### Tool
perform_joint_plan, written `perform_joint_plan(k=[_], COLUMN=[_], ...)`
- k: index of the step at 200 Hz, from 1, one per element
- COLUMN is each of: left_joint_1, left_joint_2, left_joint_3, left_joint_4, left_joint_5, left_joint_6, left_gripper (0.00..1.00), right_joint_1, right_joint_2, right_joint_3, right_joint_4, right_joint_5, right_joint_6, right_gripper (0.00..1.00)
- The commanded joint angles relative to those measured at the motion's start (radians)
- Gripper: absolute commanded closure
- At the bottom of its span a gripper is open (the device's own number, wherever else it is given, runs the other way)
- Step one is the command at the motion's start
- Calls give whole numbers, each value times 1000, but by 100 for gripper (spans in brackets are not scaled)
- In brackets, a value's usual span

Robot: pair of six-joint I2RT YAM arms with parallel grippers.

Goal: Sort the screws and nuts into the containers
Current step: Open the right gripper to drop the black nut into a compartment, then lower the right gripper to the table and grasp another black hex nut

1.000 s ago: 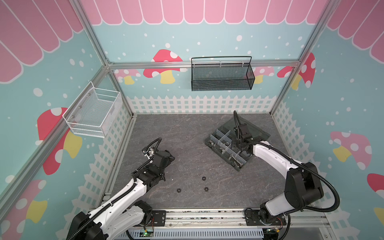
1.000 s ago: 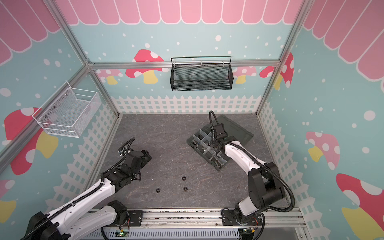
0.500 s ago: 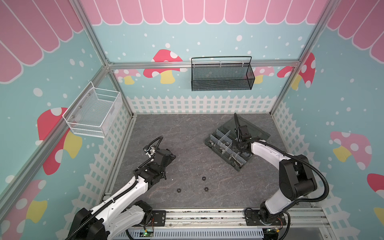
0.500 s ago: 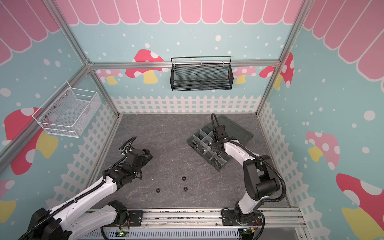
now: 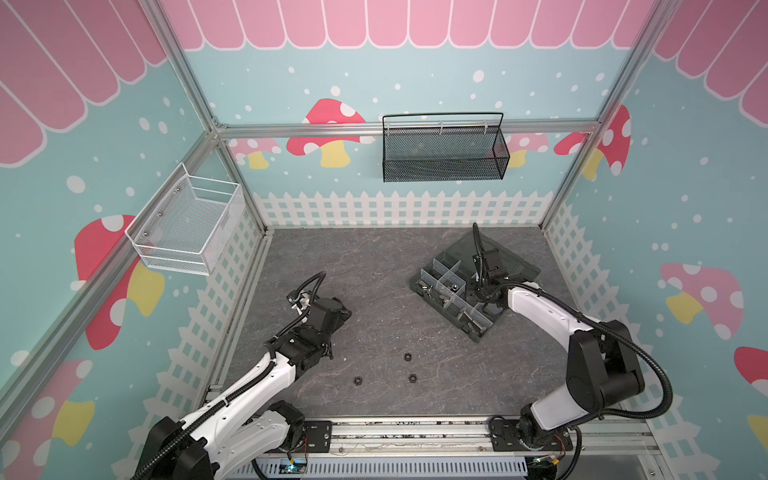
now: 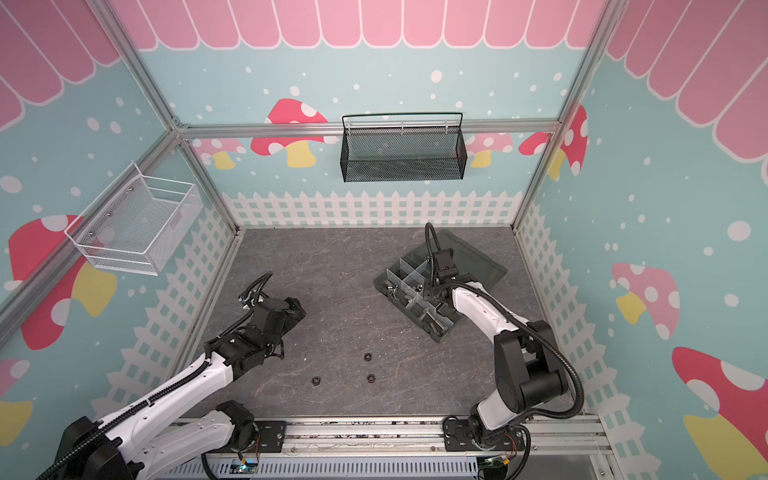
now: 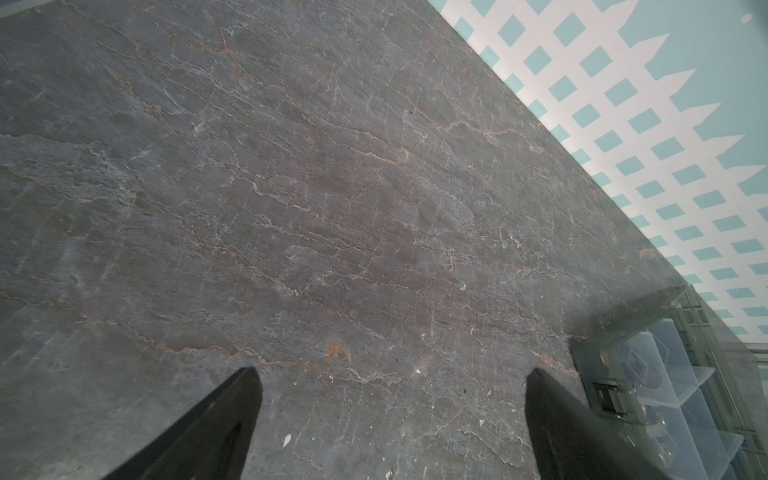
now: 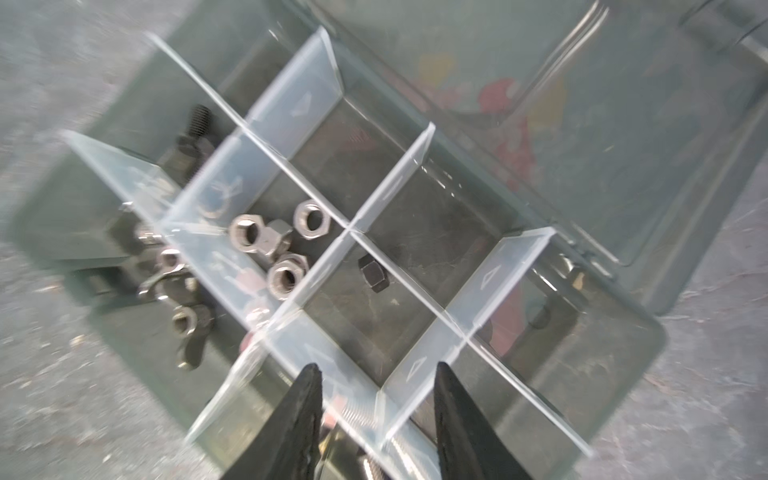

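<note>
Inside organizer box (image 8: 415, 216): silver nuts (image 8: 286, 276) share compartment (image 8: 282, 187), black nut (image 8: 373, 272) alone adjacent; left gripper (image 7: 395, 374), right gripper (image 8: 378, 368) released.

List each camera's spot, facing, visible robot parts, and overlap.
Both top views: high above the arm bases, looking down on table, box, left arm, right arm.
Left wrist: on the left arm, facing bare table; open left gripper tips, box corner.
Right wrist: over the box, facing into compartments; open right gripper tips.
Shared: the box, in all.

Three black nuts (image 5: 407, 356) lie on the grey tabletop (image 5: 365, 266), well apart from the open organizer box (image 5: 437, 310).
</note>
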Motion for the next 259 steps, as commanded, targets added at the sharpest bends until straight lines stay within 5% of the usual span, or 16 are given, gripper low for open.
perform_joint_plan(k=[1, 73, 135, 259], left_joint_1=[8, 9, 8, 8], left_joint_2=[-15, -25, -50, -46], left_joint_3=[2, -18, -44, -69], left_joint_4=[9, 7, -2, 16], left_joint_5=[8, 21, 13, 21], left_joint_6=[1, -13, -38, -60], left_gripper=[0, 0, 0, 0], right_joint_1=[63, 430, 688, 735], right_joint_2=[-64, -74, 86, 339], right_joint_3=[-10, -21, 30, 161], right_joint_4=[-79, -199, -203, -227], right_joint_5=[27, -12, -86, 5], right_joint_6=[22, 187, 240, 237], right_gripper=[52, 50, 45, 49])
